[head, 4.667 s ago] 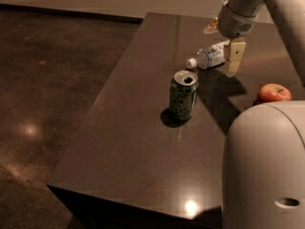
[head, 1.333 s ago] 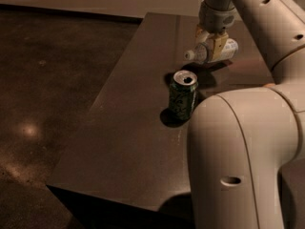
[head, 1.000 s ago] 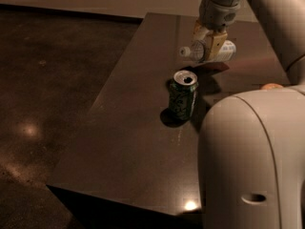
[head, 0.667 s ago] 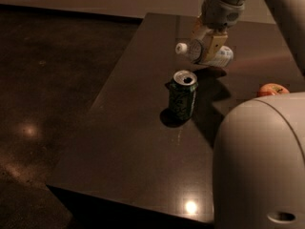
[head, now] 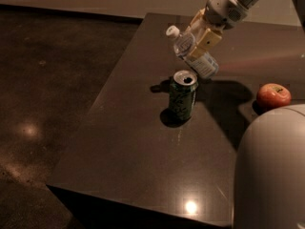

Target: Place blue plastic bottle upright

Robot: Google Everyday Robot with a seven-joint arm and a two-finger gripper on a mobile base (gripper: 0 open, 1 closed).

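Observation:
My gripper [head: 199, 41] is shut on the blue plastic bottle [head: 190, 51], a small clear bottle with a white cap and pale blue-and-white label. It holds the bottle tilted, cap up and to the left, lifted off the dark table [head: 143, 147] above and just behind the green soda can [head: 182, 95]. The yellowish fingers [head: 206, 43] clamp the bottle's middle. The bottle's shadow falls on the table behind the can.
A red apple [head: 273, 96] lies on the table at the right. The robot's pale body [head: 271, 171] fills the lower right corner. The table's left and front edges drop to a dark polished floor [head: 43, 104].
The bottle lay on its side on the table behind the can. My gripper closed on it and has lifted it, tilting its cap upward.

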